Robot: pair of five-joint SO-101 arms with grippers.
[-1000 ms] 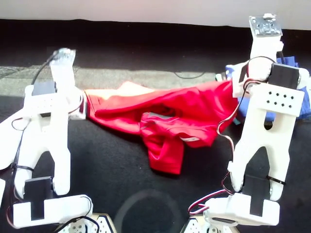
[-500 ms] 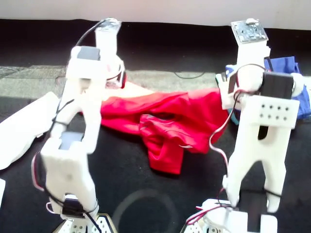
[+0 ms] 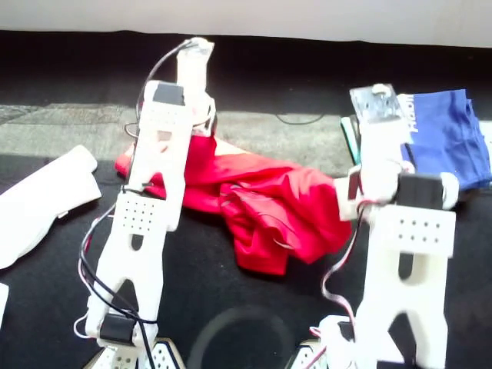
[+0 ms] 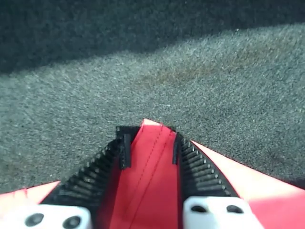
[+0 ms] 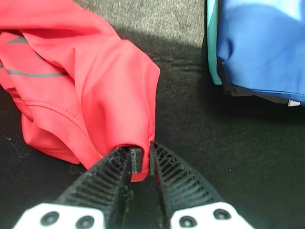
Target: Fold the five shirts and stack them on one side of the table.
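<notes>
my left gripper (image 4: pixel 150 139) was part open around an edge of the red shirt (image 3: pixel 269 207), which lay bunched mid-frame. my right gripper (image 5: pixel 143 153) pinched its other edge. a blue shirt (image 3: pixel 446 131) lay upper right. folding seemed only begun; next i'd need to spread it flat.

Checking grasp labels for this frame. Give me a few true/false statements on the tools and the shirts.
1. The left tool and the right tool are each shut on the red shirt. False: the left tool is still part open around its edge.
2. The red shirt lies flat and neatly folded. False: it is bunched up between the two arms.
3. The blue shirt lies on the right arm's side, apart from the red shirt. True.
4. The white shirt is stacked on the blue shirt. False: it lies by itself on the left arm's side.
</notes>
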